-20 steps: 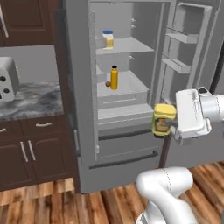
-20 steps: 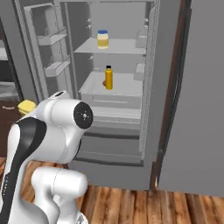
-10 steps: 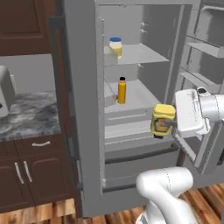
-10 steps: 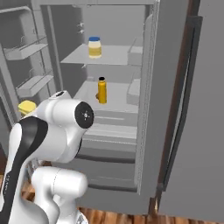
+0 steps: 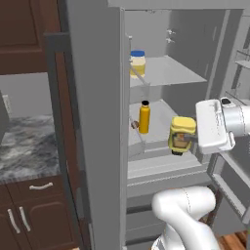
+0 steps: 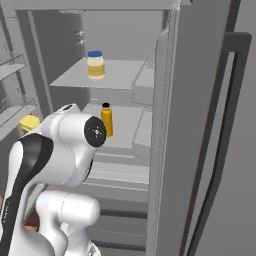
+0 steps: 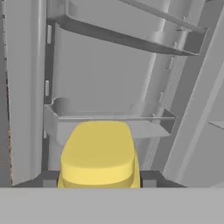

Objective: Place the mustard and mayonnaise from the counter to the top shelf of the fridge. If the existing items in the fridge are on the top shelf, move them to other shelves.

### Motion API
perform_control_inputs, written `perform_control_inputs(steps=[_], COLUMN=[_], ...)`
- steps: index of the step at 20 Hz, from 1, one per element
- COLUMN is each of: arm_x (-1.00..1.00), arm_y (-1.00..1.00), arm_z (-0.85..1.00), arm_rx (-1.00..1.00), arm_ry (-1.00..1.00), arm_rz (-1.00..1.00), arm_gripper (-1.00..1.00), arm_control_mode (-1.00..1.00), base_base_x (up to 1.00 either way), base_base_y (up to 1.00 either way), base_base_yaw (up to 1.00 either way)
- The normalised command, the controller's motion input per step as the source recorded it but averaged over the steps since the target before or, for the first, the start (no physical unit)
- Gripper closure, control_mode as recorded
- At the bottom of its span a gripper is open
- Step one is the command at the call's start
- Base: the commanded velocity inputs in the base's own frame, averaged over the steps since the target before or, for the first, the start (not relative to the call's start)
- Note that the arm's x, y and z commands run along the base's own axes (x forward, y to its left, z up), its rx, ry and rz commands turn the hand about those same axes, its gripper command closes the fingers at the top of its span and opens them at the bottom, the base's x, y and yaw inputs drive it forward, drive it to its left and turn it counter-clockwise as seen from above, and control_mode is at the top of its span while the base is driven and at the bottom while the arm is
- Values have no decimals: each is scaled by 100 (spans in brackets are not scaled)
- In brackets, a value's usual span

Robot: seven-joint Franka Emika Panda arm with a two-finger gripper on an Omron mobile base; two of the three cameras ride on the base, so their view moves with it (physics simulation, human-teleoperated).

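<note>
The gripper is clamped on the mustard, a squat yellow bottle with dark label.

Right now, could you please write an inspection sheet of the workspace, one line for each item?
Surface: top shelf carries the mayonnaise; counter grey marble at left.
Job's things: mustard held upside down in front of the open fridge, not yet shelved.
Clutter: orange-yellow bottle and small brown ball on the middle shelf.
Grippers: gripper shut on the mustard.
Cables: nothing seen.
Surroundings: dark brown cabinets, door bins.
</note>
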Motion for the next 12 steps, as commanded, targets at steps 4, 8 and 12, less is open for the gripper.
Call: perform_control_inputs(steps=[4, 8, 12], arm_x=[0, 16, 22], arm_y=[0, -1, -6], arm_z=[0, 23, 62], arm_rx=[0, 0, 0], arm_ry=[0, -2, -7], arm_rz=[0, -6, -26], arm_gripper=[100, 100, 100], arm_control_mode=[100, -100, -100], base_base_x=[69, 21, 0], base_base_y=[-35, -9, 0], base_base_yaw=[0, -1, 0])
